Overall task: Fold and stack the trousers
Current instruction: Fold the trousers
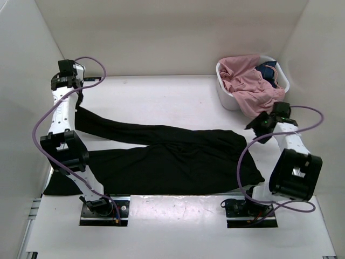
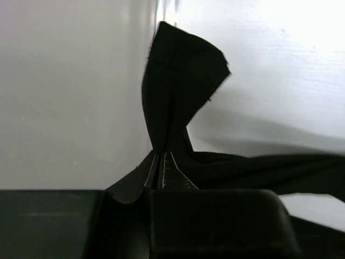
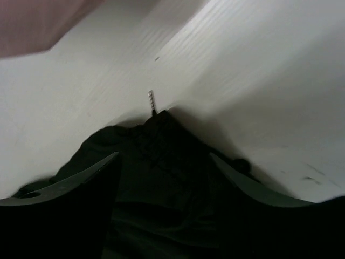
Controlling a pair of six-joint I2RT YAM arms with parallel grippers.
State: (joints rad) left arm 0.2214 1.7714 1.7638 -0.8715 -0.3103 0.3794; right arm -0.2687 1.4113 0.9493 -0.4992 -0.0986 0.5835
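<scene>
We are clamping our left gripper (image 2: 161, 157) on a leg end of the soft black long-legged trousers (image 1: 172, 156), which are lying left-to-right across the white desk (image 1: 161, 91). Our right gripper (image 3: 163, 155) is hovering open over their right end.

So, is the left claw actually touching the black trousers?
Touching. The left wrist view shows the left gripper pinched shut on a fold of the trousers, which sticks up from its tips.
</scene>
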